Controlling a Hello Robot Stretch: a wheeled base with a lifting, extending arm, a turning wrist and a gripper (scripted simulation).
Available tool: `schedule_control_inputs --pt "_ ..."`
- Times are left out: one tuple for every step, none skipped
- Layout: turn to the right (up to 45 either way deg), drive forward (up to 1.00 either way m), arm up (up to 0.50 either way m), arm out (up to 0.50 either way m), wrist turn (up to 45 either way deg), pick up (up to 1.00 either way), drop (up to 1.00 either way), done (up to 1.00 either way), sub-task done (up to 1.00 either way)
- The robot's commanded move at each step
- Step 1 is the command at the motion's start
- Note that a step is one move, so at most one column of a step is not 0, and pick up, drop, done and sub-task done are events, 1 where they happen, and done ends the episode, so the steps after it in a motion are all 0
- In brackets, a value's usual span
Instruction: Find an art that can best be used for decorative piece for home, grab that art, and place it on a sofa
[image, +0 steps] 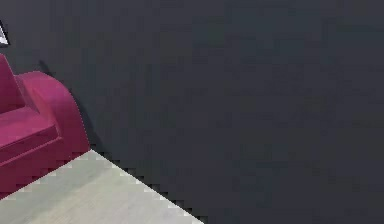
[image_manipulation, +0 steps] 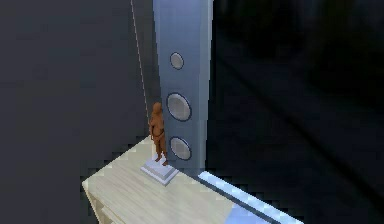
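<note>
Orange figurine (image_manipulation: 157, 131) stands mid-frame on the tabletop (image_manipulation: 122, 192), just beside a tall speaker (image_manipulation: 182, 80) — a skewed reach could topple it, and the tool's state you cannot tell.

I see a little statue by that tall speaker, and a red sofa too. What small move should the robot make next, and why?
Probably it should reach the arm out toward the orange-brown figurine, which stands upright on the light wooden top, right beside the tall grey speaker. It looks like the decorative piece to grab, and the red sofa at the forward view's left can wait until then.
</note>
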Motion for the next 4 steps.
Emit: schedule_control_inputs --pt "0.0 0.00 0.50 0.00 0.0 0.00 0.00 0.00 0.00" --pt "0.0 0.00 0.34 0.00 0.0 0.00 0.00 0.00 0.00" --pt "0.0 0.00 0.00 0.26 0.0 0.00 0.00 0.00 0.00" --pt "0.0 0.00 0.00 0.26 0.0 0.00 0.00 0.00 0.00"
